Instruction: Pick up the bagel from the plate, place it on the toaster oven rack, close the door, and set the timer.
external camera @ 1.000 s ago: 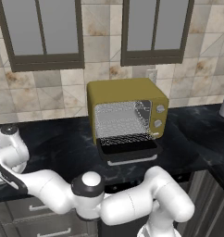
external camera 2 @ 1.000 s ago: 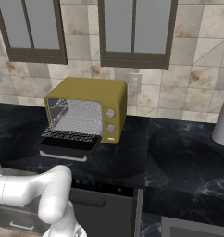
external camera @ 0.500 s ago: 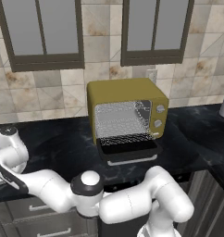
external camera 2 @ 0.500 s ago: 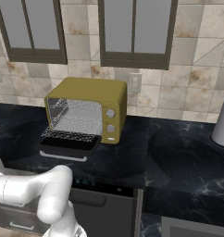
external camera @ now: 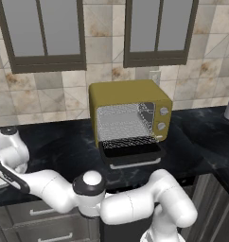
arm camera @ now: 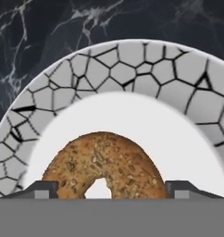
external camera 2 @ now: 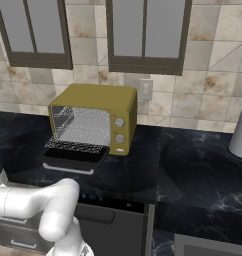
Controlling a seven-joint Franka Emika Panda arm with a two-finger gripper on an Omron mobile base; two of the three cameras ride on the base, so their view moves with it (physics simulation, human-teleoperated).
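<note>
Straddling the bagel (arm camera: 106, 165) on the plate (arm camera: 132, 65), gripper (arm camera: 106, 187) spread wide, seemingly untouching, black marble counter (external camera: 197, 137).

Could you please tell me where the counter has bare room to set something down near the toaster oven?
Bare black counter stretches from the toaster oven rightward to the grey canister. Another bare patch lies left of the oven toward the plate. Directly in front is crowded: the open door juts forward.

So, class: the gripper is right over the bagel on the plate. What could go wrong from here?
1. The fingertips flank the bagel with little room, so one may land on the crust and push it across the plate.
2. The open door juts out low; a carried bagel could clip it before reaching the rack.
</note>
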